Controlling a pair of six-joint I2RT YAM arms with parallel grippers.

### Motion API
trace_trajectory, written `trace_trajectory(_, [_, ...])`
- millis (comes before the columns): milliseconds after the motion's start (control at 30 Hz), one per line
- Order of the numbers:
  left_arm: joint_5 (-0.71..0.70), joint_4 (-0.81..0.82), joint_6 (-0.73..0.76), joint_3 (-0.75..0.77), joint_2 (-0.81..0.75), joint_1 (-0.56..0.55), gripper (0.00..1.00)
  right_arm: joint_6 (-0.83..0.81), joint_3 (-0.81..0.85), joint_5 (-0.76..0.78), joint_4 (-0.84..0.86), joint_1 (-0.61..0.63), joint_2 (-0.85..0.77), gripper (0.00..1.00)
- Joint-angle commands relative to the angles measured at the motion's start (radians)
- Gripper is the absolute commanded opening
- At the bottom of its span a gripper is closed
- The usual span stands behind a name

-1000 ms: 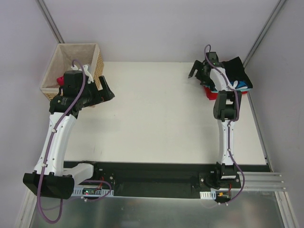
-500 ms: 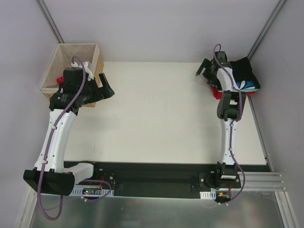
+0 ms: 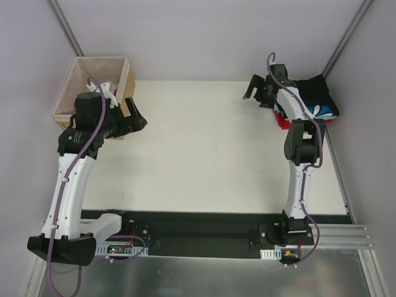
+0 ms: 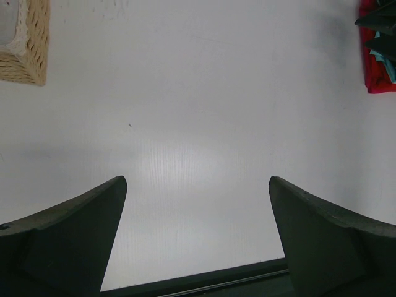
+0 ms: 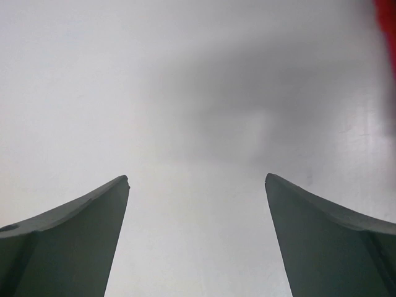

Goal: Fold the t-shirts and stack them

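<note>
Far left: boxy woven wicker basket (image 3: 129, 79), beige lining inside. Just beside it, left gripper (image 3: 137, 117) spread wide, empty, hovering over smooth white table (image 3: 204, 142). Toward the right, right gripper (image 3: 253, 93) likewise splayed, grasping nothing, just left of the t-shirts (image 3: 318, 96): soft folded stack in the table's far right corner, black on top, blue-white pattern and red beneath.

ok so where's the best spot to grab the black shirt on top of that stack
Probably its left edge, coming in low from over the tabletop. The black shirt lies flat atop the patterned shirt and red shirt, with the wall close on its right. The right gripper hangs open on that side.
</note>
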Motion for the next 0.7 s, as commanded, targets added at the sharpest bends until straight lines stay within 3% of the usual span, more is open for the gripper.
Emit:
trace_trajectory(0, [0.029,-0.005,-0.02,-0.026,-0.085,-0.011,0.99,-0.085,-0.036,-0.021,-0.027,0.073,-0.256,0.96])
trace_trajectory(267, [0.081,0.007,-0.055,-0.081,-0.152,-0.011,0.99,-0.222,-0.505,0.25,-0.021,0.091,-0.67,0.96])
trace_trajectory(400, [0.098,0.017,-0.057,-0.124,-0.172,-0.011,0.99,-0.224,-0.593,0.327,-0.027,0.09,-0.764,0.96])
trace_trajectory(667, [0.115,0.026,-0.052,-0.175,-0.197,-0.011,0.99,-0.169,-0.763,0.312,0.004,0.007,-0.817,0.96])
